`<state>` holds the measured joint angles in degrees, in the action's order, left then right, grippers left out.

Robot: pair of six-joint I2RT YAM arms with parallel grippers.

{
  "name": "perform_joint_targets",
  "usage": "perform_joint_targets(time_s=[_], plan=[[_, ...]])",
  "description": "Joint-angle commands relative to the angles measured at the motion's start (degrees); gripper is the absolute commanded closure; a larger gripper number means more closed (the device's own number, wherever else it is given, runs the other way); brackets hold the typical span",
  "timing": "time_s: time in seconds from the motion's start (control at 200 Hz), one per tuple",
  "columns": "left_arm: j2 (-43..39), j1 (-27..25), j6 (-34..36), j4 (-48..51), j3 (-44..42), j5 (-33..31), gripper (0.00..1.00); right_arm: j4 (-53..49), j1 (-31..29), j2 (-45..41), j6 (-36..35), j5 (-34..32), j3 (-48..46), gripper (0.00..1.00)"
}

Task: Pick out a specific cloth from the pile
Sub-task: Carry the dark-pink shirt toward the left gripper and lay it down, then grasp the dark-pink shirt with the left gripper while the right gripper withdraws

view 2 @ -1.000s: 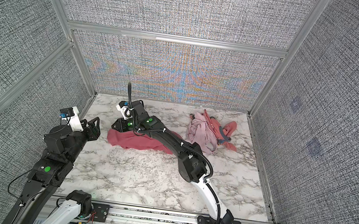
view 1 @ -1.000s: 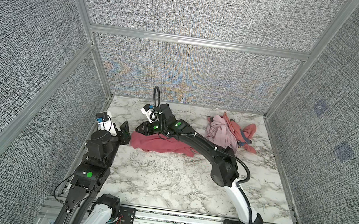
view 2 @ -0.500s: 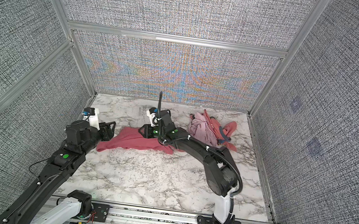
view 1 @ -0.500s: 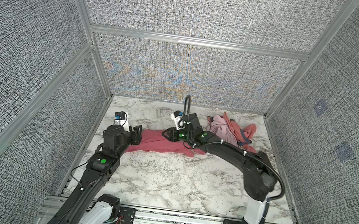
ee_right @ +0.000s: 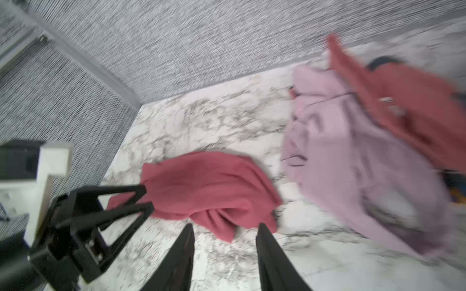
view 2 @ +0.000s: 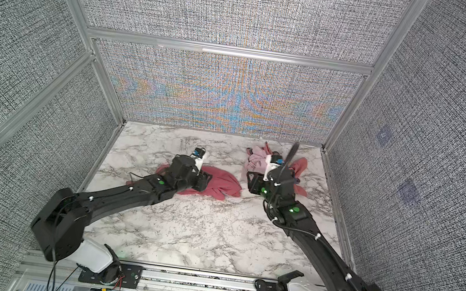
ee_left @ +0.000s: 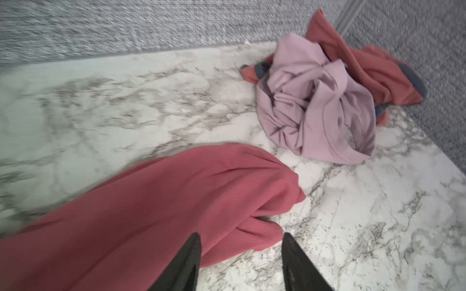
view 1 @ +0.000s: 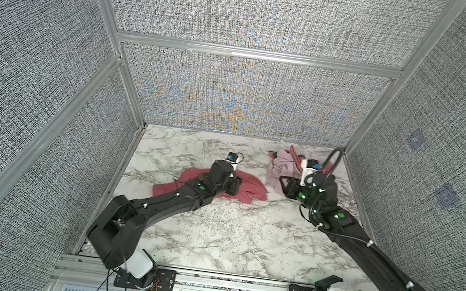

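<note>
- Looking down the left wrist camera, the left pincer (ee_left: 240,235) has its two dark fingers spread. Nothing is caught between them. One finger sits over fabric, its mate over the bare marble table (ee_left: 353,226).
- Right under those tips and running off to one side lies the cloth (ee_left: 156,206). It is plain salmon-red and ribbed, flat on the marble, with its rounded end just past the fingertips.
- Further out, with a strip of marble between, sits the pile (ee_left: 312,108). A pale pink garment is bunched in front, and a salmon-red one with blue-grey edging lies behind it, against the grey wall (ee_left: 151,22).
- The right wrist camera adds the outside look. It shows the left pincer (ee_right: 147,197) side-on, its tips at the edge of the cloth (ee_right: 209,186).
- That same view shows the right pincer (ee_right: 225,225) with jaws parted and empty over bare marble. The cloth's twisted end lies just ahead of it, and the pile (ee_right: 353,151) is off to one side, blurred.
- Both top views give the whole layout, which neither wrist camera manages.
- In a top view the left wrist covers its own fingers above the cloth (view 1: 250,187).
- The right pincer (view 1: 283,185) sits between the cloth's end and the pile (view 1: 279,170), right beside the pink fabric. Whether it touches that fabric, I can't tell.
</note>
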<state>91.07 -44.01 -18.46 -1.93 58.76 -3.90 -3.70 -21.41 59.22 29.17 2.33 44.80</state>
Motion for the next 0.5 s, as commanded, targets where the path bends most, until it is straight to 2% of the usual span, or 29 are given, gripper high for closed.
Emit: perform_joint_targets(time_s=[0.0,0.23,0.495], plan=[[6.44,-2.37,1.27,-0.18,5.89,-0.28,0.46,-4.77,4.24,-4.63,0.10,0.37,-1.90,0.55],[21.36,-5.10,2.98,8.12,20.27,1.28,0.47,-6.89,12.59,-9.86,1.06,5.58,-5.60,0.55],[28.53,-5.83,4.83,12.15,26.75,0.00,0.44,-6.59,14.64,-9.26,0.89,8.72,-7.03,0.55]])
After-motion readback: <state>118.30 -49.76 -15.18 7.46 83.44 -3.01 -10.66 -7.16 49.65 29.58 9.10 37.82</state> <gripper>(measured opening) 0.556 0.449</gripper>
